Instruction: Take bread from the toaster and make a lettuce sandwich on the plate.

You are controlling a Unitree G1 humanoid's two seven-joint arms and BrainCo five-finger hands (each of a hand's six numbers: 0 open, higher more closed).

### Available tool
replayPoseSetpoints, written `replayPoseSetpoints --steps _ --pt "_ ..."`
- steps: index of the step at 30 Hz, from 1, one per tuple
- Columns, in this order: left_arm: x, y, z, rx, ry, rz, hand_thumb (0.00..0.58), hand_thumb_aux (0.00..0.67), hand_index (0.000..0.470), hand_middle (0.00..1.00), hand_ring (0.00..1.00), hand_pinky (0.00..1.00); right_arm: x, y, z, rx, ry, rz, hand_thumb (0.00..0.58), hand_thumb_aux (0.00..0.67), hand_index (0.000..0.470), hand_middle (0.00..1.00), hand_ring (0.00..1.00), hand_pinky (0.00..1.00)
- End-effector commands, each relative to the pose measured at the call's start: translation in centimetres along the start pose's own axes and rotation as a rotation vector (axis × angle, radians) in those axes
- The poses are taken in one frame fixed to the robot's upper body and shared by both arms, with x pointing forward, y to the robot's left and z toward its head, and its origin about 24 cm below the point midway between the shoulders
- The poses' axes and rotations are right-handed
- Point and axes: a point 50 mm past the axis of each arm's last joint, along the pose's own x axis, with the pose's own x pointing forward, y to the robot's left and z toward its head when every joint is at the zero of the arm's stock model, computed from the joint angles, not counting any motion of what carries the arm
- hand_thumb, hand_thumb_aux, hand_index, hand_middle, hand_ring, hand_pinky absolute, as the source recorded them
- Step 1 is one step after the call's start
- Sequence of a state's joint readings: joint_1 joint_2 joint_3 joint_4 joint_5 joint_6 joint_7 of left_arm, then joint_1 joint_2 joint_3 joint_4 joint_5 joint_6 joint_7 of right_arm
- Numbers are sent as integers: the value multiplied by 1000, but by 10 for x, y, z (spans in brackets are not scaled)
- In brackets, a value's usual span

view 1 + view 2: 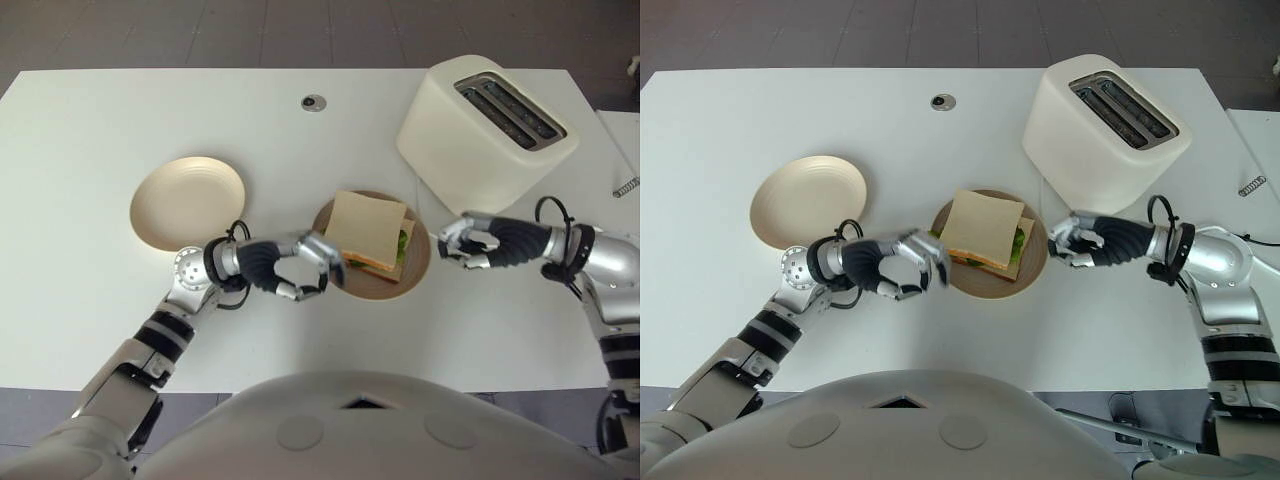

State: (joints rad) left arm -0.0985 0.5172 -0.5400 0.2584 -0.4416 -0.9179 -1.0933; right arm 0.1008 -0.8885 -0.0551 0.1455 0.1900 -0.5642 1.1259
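The sandwich (370, 228), with lettuce (402, 243) showing at its edge, lies on the brown plate (375, 288) in the middle of the counter (100, 120). The left robot hand (285, 265) is just beside the plate's left rim, fingers curled and holding nothing. The right robot hand (480, 242) is curled at the right rim, in front of the toaster (470, 140). An empty cream plate (187, 203) stands to the left.

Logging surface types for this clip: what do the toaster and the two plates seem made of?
Toaster: probably plastic shell, cream, smooth with rounded moulded corners; slot surround looks like dark metal. Empty plate: cream, matte, faint concentric rings; ceramic or plastic, hard to say. Sandwich plate: tan, matte; material unclear.
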Motion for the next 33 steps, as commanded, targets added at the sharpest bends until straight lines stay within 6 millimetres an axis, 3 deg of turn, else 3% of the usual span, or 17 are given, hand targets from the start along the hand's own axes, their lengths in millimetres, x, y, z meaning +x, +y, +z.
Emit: replayPoseSetpoints --steps 1,5,9,15,21,24,30,31,32,33 --pt "-13 -10 -8 -56 100 -107 580 670 470 957 957 957 -7 10 -12 -11 122 109 580 670 470 1000 1000 1000" --pt "-20 -15 -10 -92 133 -148 580 670 470 957 957 957 -7 21 -28 -9 246 187 580 670 470 1000 1000 1000" --pt "-21 -15 -25 -132 203 -156 580 670 470 937 937 937 9 35 -39 2 278 249 580 670 470 1000 1000 1000" --pt "-7 -18 -50 -93 320 -151 580 670 470 890 890 890 36 42 -28 0 145 260 580 670 470 1000 1000 1000" --pt "3 10 -61 60 369 58 580 670 470 890 890 890 81 23 -7 -18 -65 70 580 670 470 1000 1000 1000" --pt "-1 26 -64 127 418 181 580 670 470 859 859 859 110 16 -3 22 -139 -51 580 670 470 1000 1000 1000" --pt "-11 46 -69 216 504 351 580 670 470 780 780 780 146 -2 2 97 -220 -236 580 670 470 1000 1000 1000" --pt "-11 47 -69 225 503 370 573 596 418 761 761 761 152 -5 2 111 -232 -271 580 670 470 1000 1000 1000" --pt "-11 49 -68 238 493 395 508 434 304 737 737 737 156 -7 3 120 -239 -299 580 670 470 1000 1000 1000" --pt "-10 53 -66 246 474 433 278 187 131 698 698 698 160 -10 2 134 -241 -332 580 670 470 1000 1000 1000"
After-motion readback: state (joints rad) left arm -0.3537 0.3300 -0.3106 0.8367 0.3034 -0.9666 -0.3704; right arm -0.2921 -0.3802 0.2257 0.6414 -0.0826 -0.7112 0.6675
